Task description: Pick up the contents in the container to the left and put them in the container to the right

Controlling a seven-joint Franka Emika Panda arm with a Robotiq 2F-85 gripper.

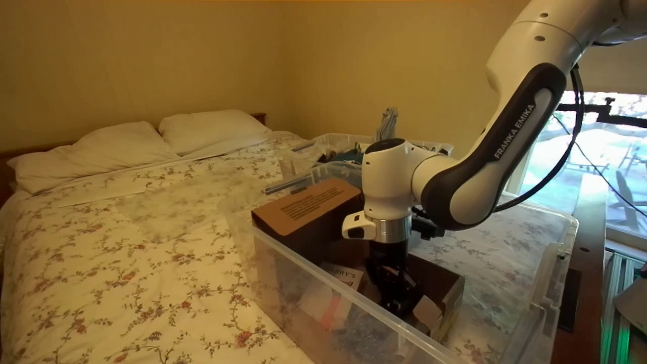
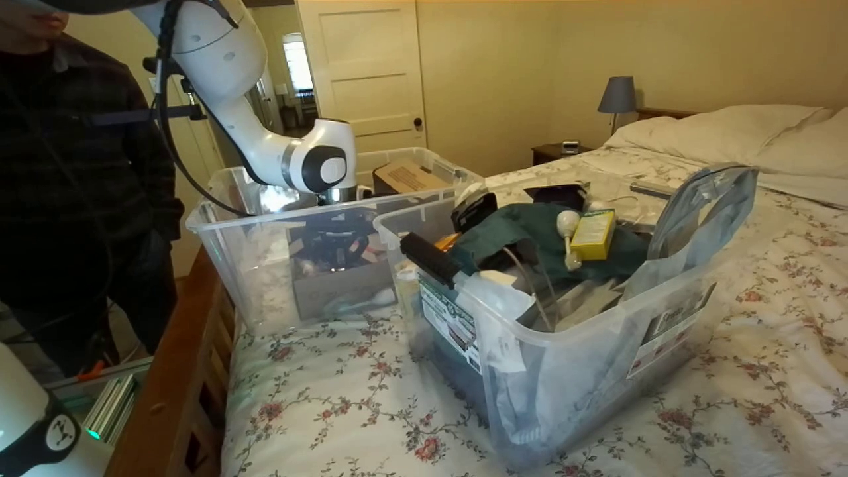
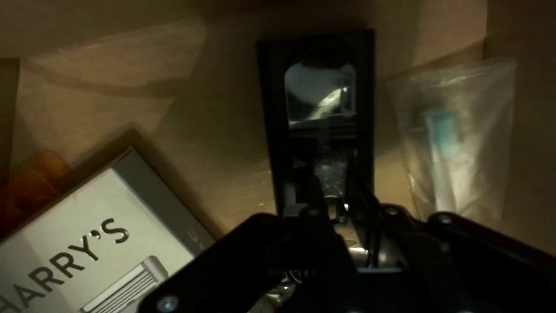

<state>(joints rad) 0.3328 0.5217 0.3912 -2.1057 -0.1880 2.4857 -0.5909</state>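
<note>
My gripper point(image 3: 333, 184) points down inside an open cardboard box point(image 1: 455, 293) that stands in the clear left container point(image 2: 311, 213). It also shows low in that container in an exterior view point(image 1: 397, 298). In the wrist view a black rectangular item point(image 3: 321, 126) with a clear, shiny window lies on the cardboard under the fingertips. The fingers are close together with a narrow gap over its near end. They are still closing and do not hold it yet. The clear right container point(image 2: 553, 338) stands beside the left one and is heaped full.
A white Harry's box point(image 3: 87, 256) and a clear packet with a teal thing point(image 3: 456, 143) lie beside the black item. A brown carton point(image 1: 306, 205) stands in the left container. Green cloth point(image 2: 510, 225) and a yellow box point(image 2: 593, 235) top the right container. A person stands near the bed.
</note>
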